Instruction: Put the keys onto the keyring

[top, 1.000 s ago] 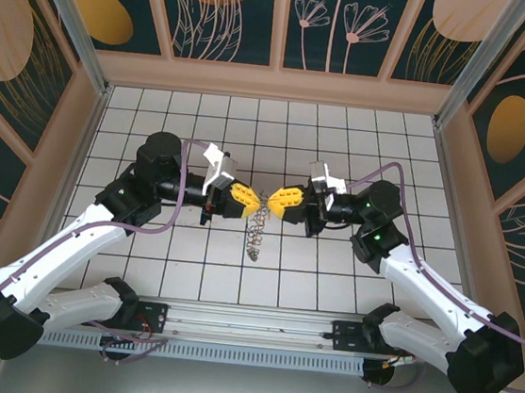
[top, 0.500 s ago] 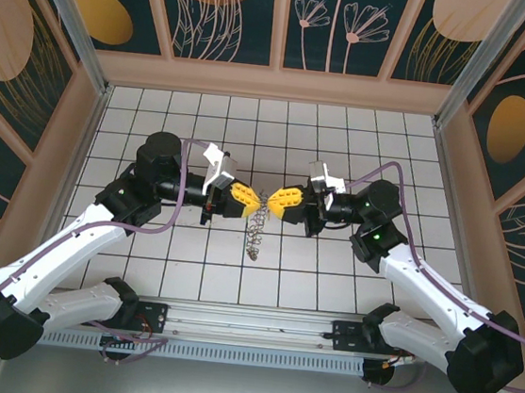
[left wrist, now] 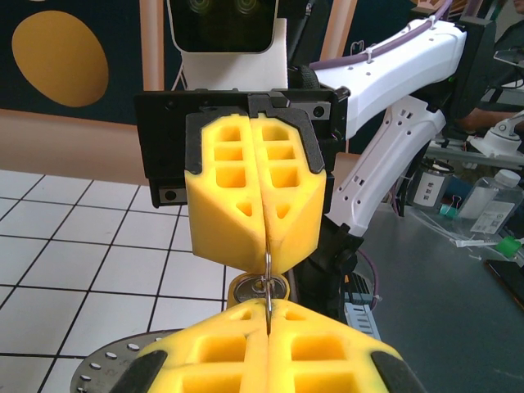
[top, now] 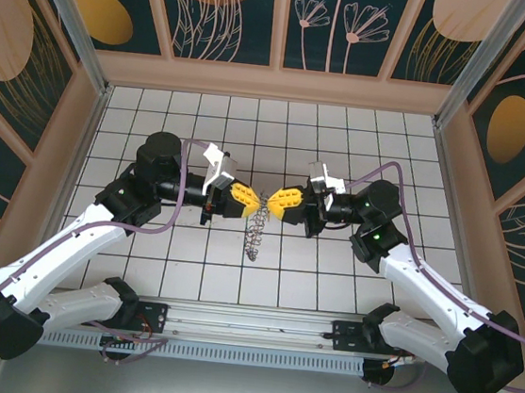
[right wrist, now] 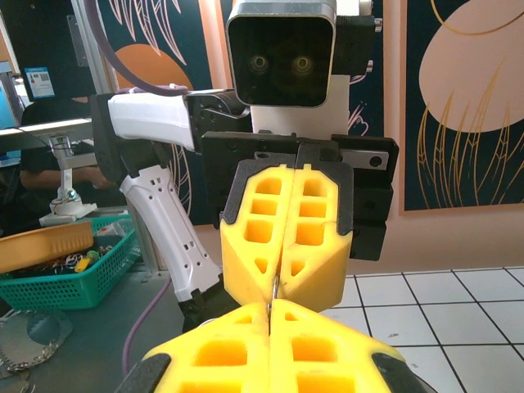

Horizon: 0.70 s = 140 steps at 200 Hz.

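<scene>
Over the middle of the tiled table my left gripper (top: 253,200) and right gripper (top: 269,202) meet tip to tip, both shut. A thin metal loop of the keyring (left wrist: 268,274) is pinched between the two pairs of yellow fingers, with my left gripper (left wrist: 268,309) on the left and the right gripper (left wrist: 268,244) facing it. A small yellow-rimmed key (left wrist: 250,290) sits right at that loop; whether it is threaded on I cannot tell. A silvery coil of wire loops (top: 256,232) hangs down from the meeting point. From the right gripper (right wrist: 270,306), the left gripper (right wrist: 278,278) faces it, touching.
The white tiled table (top: 345,140) is fenced by wooden walls at the back and both sides. Beyond the near edge are a green basket (right wrist: 74,270) of small items and a bottle (left wrist: 491,201) on a grey bench.
</scene>
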Each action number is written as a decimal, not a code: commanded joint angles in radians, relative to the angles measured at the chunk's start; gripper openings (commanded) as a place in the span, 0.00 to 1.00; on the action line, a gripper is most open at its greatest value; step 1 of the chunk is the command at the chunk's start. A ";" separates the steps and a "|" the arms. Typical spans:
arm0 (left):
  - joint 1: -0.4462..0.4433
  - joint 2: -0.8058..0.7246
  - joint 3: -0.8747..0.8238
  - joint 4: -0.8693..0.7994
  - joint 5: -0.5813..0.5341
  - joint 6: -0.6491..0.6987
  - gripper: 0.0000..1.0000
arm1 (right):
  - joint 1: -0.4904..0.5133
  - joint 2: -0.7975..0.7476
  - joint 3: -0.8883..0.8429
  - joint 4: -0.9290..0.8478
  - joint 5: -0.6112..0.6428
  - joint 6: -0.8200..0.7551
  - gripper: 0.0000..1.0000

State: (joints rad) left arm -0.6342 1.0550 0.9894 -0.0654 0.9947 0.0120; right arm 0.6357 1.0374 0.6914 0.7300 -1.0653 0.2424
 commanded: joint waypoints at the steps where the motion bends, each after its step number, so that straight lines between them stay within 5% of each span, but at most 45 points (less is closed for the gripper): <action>1: 0.002 0.002 0.036 0.024 -0.010 0.018 0.00 | 0.019 0.000 0.025 0.031 -0.032 0.005 0.00; 140: 0.001 0.005 0.040 0.017 -0.008 0.026 0.00 | 0.011 -0.019 0.037 -0.071 -0.016 -0.047 0.00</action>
State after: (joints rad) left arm -0.6342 1.0550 0.9913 -0.0814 0.9943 0.0193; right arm 0.6376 1.0351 0.6952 0.6880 -1.0637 0.2226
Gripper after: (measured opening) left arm 0.043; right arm 0.044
